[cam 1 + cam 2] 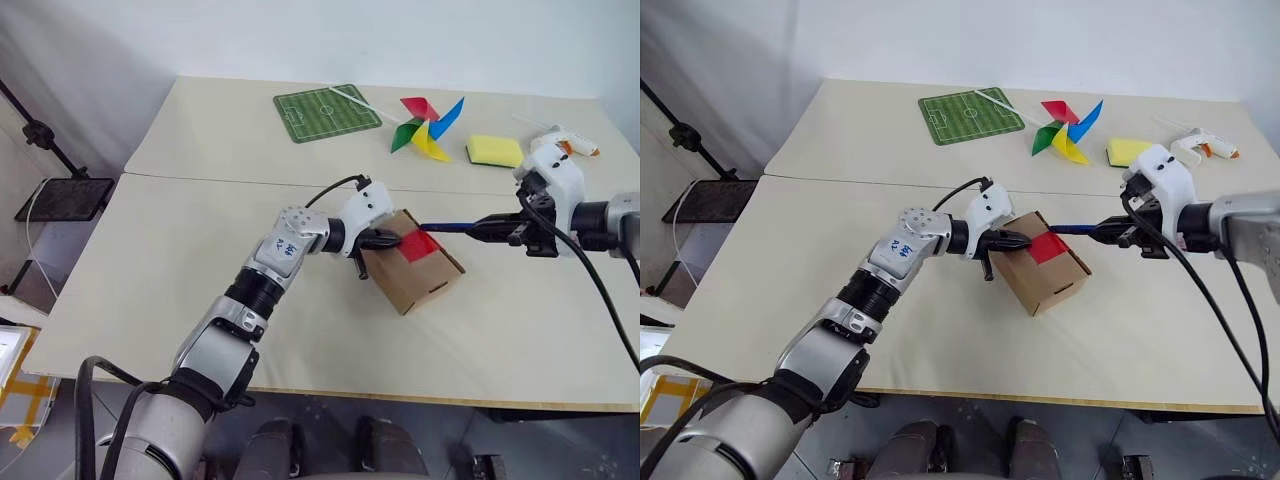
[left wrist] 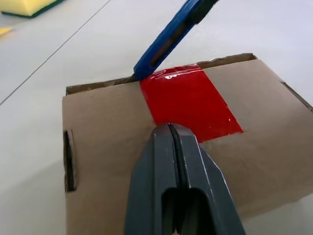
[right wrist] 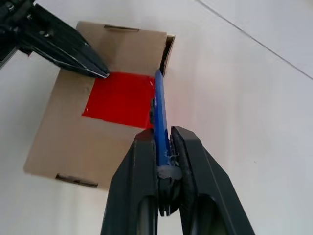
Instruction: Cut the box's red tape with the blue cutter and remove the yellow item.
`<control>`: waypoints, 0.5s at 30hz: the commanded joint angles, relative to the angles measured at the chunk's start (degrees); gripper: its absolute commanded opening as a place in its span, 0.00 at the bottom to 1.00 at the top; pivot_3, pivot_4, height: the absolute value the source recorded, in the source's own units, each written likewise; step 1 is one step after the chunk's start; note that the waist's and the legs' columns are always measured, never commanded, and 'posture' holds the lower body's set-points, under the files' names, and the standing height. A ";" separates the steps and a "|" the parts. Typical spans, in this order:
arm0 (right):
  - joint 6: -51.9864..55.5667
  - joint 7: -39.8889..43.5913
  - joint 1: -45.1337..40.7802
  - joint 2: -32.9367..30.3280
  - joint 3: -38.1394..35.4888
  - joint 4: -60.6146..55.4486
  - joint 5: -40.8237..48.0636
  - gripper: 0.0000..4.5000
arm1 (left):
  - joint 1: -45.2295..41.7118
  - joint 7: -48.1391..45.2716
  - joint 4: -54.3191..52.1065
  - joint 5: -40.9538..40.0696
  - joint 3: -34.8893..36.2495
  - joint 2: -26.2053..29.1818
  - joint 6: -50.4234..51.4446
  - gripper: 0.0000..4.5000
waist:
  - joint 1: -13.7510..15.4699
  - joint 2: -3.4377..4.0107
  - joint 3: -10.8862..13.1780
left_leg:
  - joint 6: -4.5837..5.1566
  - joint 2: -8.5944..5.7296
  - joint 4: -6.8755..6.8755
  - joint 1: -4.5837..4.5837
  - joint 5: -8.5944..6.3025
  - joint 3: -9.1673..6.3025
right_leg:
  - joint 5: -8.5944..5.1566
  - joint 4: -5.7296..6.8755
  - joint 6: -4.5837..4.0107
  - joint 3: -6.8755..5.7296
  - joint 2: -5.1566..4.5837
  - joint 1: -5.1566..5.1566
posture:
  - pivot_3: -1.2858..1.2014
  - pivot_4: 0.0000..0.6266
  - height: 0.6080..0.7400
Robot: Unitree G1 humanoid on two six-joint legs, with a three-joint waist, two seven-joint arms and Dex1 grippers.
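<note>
Currently on the table (image 1: pixel 200 280):

Box (image 1: pixel 400 280) — brown cardboard carton near the table's middle, flaps down, a slot cut in one side wall. It sits askew to the table edge.

Red tape (image 2: pixel 188 100) — glossy square patch on the carton's top, running from one long edge toward the centre.

Blue cutter (image 3: pixel 159 115) — slim, dark blue, clamped between the two fingers of the right gripper (image 3: pixel 166 147), which are pressed against its sides. Its tip meets the carton's top edge at one corner of the red tape, where a flap seam shows a dark gap.

Left gripper (image 2: pixel 170 134) — fingers pressed together with nothing between them, their tips resting on the carton's top at the tape's edge opposite the cutter.

Other items, all at the far side of the table and well apart from the carton:
- green mat (image 1: pixel 327 111) printed as a football pitch, with a white stick lying across one corner
- pinwheel (image 1: pixel 428 128) in red, blue, yellow and green, just beside the mat
- yellow sponge (image 1: pixel 494 150) with a green underside, near the pinwheel
- white glue gun (image 1: pixel 1202 143) with an orange tip, beyond the right arm

Off the table, to the robot's left — a black stand (image 1: pixel 62 195) with a flat tray.
</note>
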 commanded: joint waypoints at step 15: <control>15.43 19.77 -23.39 -5.13 21.61 9.95 -5.20 0.03 | 1.23 1.09 11.67 6.40 -3.93 -3.42 -3.76 0.00 | 1.46 0.11 -0.09 | -0.29 -0.13 0.10 0.02 -0.41 -0.16 | 0.01 -0.20 -0.01 0.21 -0.25 0.14 | 0.52 0.24 1.00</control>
